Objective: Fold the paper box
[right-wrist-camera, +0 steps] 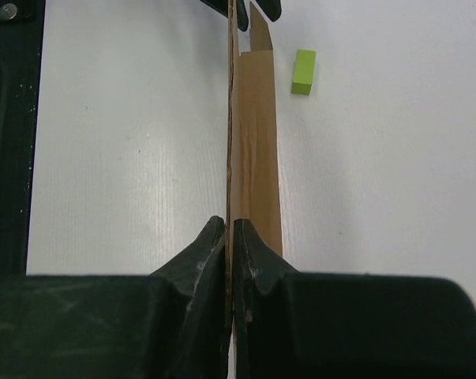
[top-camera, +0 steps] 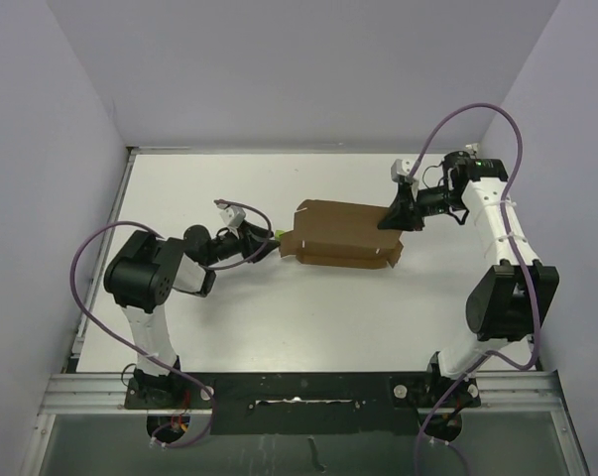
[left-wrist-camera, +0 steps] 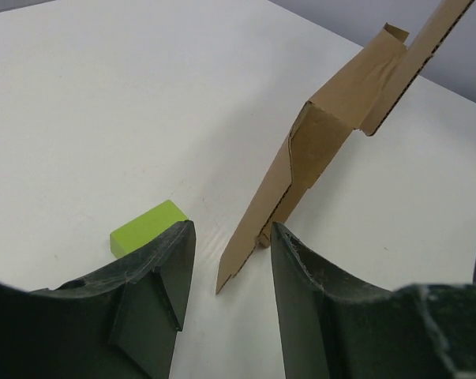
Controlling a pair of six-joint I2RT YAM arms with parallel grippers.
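Note:
The brown paper box point(top-camera: 343, 233) is held partly folded above the middle of the table, one panel standing up. My right gripper point(top-camera: 396, 216) is shut on its right edge; in the right wrist view the fingers point(right-wrist-camera: 229, 225) pinch the thin upright cardboard point(right-wrist-camera: 255, 142). At the box's left end my left gripper point(top-camera: 269, 241) is open. In the left wrist view a pointed flap of the box point(left-wrist-camera: 316, 158) reaches down between the spread fingers point(left-wrist-camera: 232, 229) without touching either.
A small yellow-green block point(top-camera: 278, 235) lies on the table just beside the left gripper's finger point(left-wrist-camera: 143, 227), and also shows in the right wrist view point(right-wrist-camera: 304, 72). White walls enclose the table on three sides.

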